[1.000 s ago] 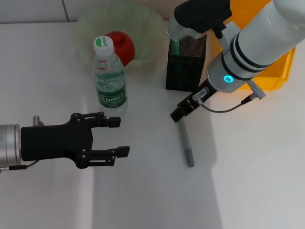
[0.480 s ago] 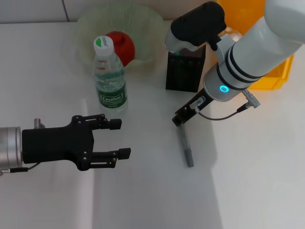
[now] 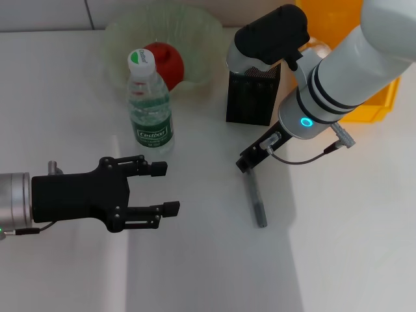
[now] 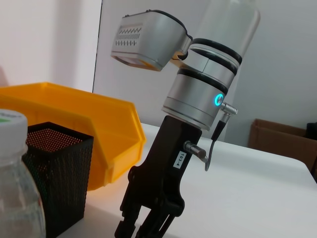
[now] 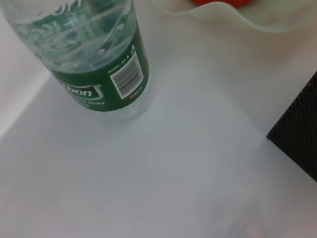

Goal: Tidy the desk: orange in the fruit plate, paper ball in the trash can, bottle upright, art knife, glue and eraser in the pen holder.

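Observation:
The orange lies in the pale-green fruit plate. In front of the plate the bottle stands upright. The black mesh pen holder is partly covered by my right arm. My right gripper hangs low at the far end of a slim grey stick lying on the table; I cannot tell whether this is the art knife or the glue. Near the front left, my left gripper is open and holds nothing. The paper ball and eraser are out of view.
The orange-yellow trash can stands at the back right behind my right arm. The left wrist view shows the right gripper beside the pen holder and trash can. The right wrist view looks at the bottle.
My right arm has shifted slightly over the pen holder and now hides a green item seen in it a second ago. The left gripper has barely moved.

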Tool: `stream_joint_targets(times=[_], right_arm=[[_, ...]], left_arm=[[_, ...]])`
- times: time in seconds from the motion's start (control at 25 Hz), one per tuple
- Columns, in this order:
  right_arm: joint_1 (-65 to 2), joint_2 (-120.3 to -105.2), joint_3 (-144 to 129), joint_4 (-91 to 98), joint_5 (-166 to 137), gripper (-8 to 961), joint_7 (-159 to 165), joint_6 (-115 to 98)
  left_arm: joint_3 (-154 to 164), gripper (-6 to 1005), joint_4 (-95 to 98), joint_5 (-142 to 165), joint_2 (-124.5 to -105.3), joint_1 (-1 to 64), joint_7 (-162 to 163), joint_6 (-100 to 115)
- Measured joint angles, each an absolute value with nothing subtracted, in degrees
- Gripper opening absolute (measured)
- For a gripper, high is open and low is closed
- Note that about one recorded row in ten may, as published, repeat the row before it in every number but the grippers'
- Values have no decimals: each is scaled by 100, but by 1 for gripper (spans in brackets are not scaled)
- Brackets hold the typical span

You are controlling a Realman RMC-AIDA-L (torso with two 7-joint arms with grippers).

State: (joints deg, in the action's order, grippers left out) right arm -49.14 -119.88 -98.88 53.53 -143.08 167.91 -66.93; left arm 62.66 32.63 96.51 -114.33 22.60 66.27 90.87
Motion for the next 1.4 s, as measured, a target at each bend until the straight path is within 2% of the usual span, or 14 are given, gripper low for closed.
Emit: stream_joint_targets(times=[0.24,0.64,0.76,0.96,1.04,1.24,1.28,1.4], right_arm=[[-4949,-11988,-10013,5281,-14304,364,16781,-6644],[-4984,-11988,-10037,5223,-14291,238,16776,-6604],[-4977,-11988,-10038,5227,-14290,245,16759,-6577],[-4965,-11986,-10037,5257,-14173,129,16625,-6587],[-4964,-11978,-10031,5296,-14163,129,16616,-6596],[-4616,-11929,-9786,6172,-14182,127,16515,-6830],[-4280,-11928,-9369,6923,-14173,127,16340,-7021],[-3875,-11933,-8932,7716,-14042,126,16130,-7069]], left_arm=[[6266,767,3257,9650,-11443,2275,6626,9073],[6267,767,3260,9650,-11443,2279,6625,9065],[6266,767,3244,9650,-11449,2270,6623,9020],[6266,767,3255,9650,-11460,2259,6620,9007],[6266,767,3249,9650,-11461,2259,6619,9007],[6266,767,3246,9650,-11461,2258,6631,9007],[6266,767,3258,9650,-11461,2259,6663,9008],[6265,767,3262,9650,-11461,2259,6672,9008]])
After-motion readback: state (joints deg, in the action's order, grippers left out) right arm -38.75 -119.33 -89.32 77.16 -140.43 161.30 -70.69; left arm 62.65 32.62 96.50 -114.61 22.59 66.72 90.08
